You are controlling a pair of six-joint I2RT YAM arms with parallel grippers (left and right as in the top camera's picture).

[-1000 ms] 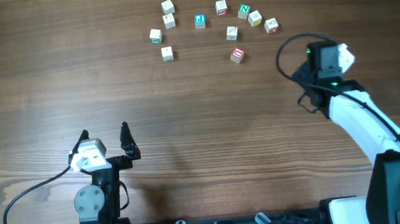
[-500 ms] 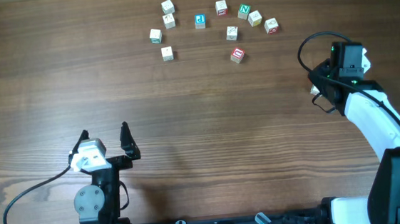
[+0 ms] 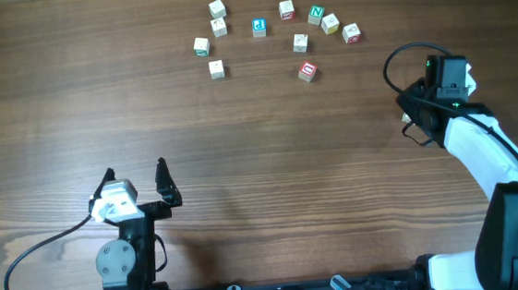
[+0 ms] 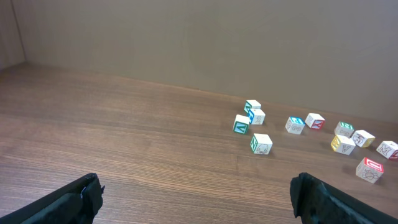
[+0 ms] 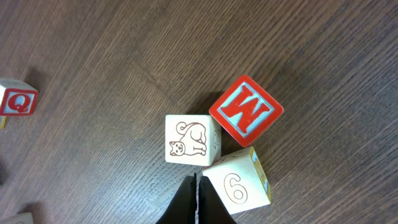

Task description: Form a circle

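Far blocks [image 3: 259, 26] form only a ragged arc; a stray trio [image 5: 193, 140] lies right, beside clenched, empty right jaws; left jaws released.

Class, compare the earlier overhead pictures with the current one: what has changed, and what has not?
The right arm swung outward to its right, away from the block cluster. The right tool stayed shut, gripping nothing. The block cluster and the open left tool did not move.
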